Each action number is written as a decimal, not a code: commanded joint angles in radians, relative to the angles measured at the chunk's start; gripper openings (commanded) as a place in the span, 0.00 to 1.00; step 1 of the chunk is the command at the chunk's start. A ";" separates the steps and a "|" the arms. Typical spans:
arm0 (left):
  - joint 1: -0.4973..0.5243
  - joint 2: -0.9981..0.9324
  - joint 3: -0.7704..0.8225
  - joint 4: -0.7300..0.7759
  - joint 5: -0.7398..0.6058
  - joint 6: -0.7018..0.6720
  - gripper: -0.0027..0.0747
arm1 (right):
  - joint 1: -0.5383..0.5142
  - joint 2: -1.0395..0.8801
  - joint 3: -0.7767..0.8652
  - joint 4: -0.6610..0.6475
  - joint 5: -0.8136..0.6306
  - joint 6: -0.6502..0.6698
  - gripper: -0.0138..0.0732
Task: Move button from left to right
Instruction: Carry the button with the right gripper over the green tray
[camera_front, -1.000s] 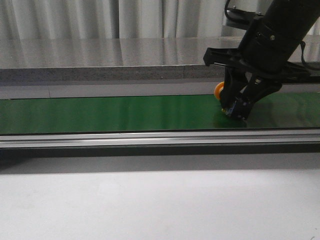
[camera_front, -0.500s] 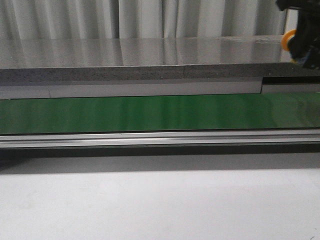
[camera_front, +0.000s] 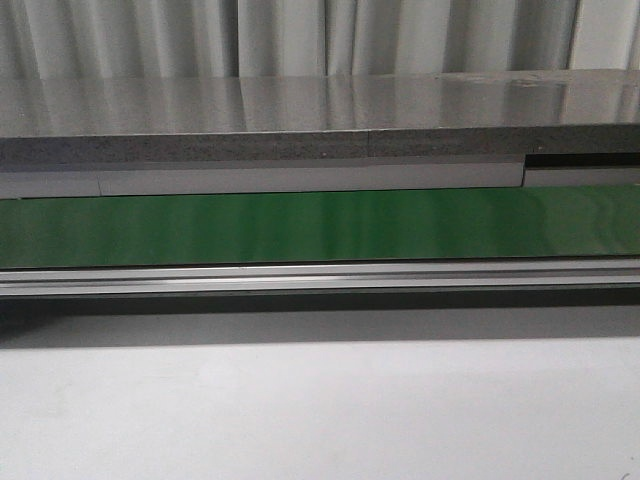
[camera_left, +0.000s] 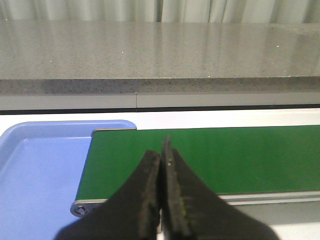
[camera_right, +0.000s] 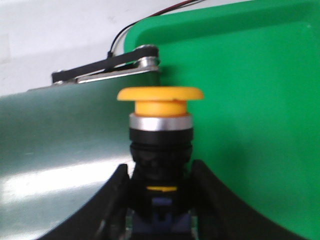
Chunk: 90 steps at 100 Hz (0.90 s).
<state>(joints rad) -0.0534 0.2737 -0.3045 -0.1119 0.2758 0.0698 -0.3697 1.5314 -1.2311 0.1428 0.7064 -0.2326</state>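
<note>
Now, notes running left to right.
Blue tray (camera_left: 35, 170): sits at the left end of the belt, its rim touching the belt's end; nothing shows in the visible part.
Left claw (camera_left: 161, 165): fingers pressed together with nothing between them, held level in front of the left stretch of the belt (camera_left: 210, 155).
Middle of belt: in the front view the green belt (camera_front: 320, 225) carries nothing, and neither arm appears there.
Right claw (camera_right: 161, 210): fingers clamped on the black body of the button (camera_right: 160, 130), yellow cap upward and clear of the fingers.
Button position: held in the air near the belt's right end, beside a green tray (camera_right: 250, 100).
Step in hand: judged to be the carry over to the green tray.
Doing it well: keep the grip firm on the body, hold the button upright, get it past the tray's rim, lower close to the floor before letting go so it does not tip or roll.
Writing: no brand, label or lettering readable in any view.
</note>
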 joint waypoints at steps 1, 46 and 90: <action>-0.006 0.007 -0.028 -0.013 -0.077 -0.003 0.01 | -0.034 -0.035 -0.036 -0.012 -0.102 -0.031 0.36; -0.006 0.007 -0.028 -0.013 -0.077 -0.003 0.01 | -0.069 0.218 -0.036 -0.096 -0.187 -0.049 0.36; -0.006 0.007 -0.028 -0.013 -0.077 -0.003 0.01 | -0.084 0.301 -0.036 -0.111 -0.198 -0.048 0.36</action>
<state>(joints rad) -0.0534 0.2737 -0.3045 -0.1119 0.2758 0.0698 -0.4435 1.8846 -1.2317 0.0361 0.5481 -0.2694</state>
